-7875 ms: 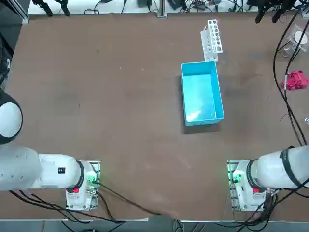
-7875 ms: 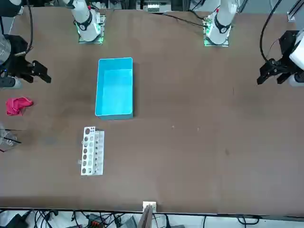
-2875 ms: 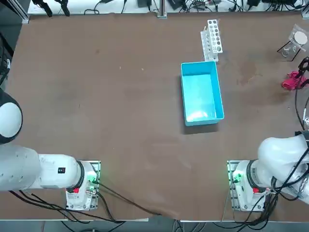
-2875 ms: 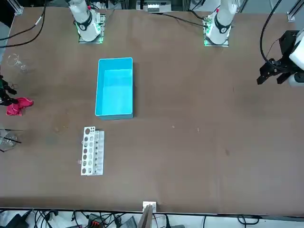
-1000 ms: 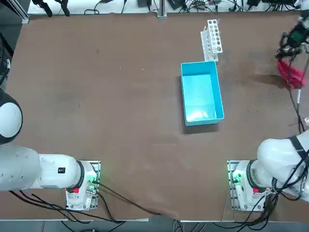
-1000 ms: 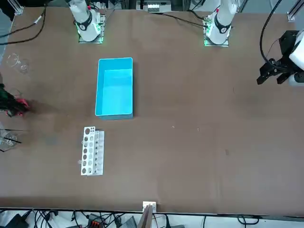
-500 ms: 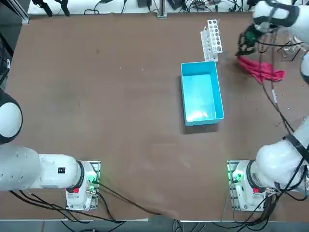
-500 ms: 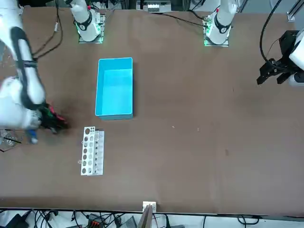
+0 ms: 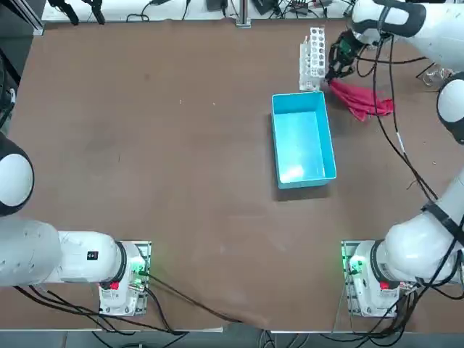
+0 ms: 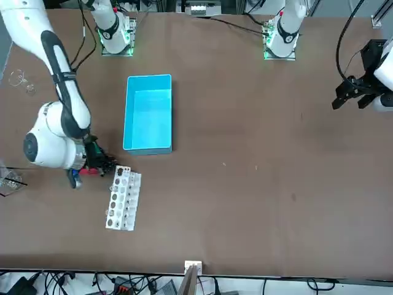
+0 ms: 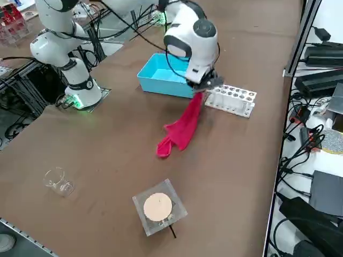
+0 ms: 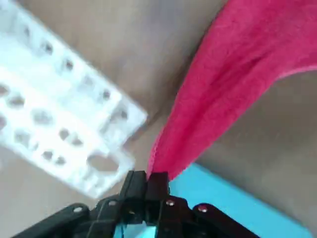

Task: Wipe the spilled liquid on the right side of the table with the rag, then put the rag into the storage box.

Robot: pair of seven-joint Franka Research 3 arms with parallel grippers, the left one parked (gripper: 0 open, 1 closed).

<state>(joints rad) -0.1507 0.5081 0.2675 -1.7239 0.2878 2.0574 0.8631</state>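
Right gripper: above the table [image 9: 181,181], right of centre, by the far right corner of the blue bin [image 9: 303,141]; right gripper [image 12: 158,179] closed on one end of the pink rag.
Pink rag: [image 11: 185,127] drapes from the fingertips, loose end trailing right; that end lies on the table.
Blue bin: right of centre on the table, upright.
White rack: [image 9: 312,61] just beyond the bin's far end, left of the rag.
Clear glass: [image 11: 59,182] upright, near the right edge.
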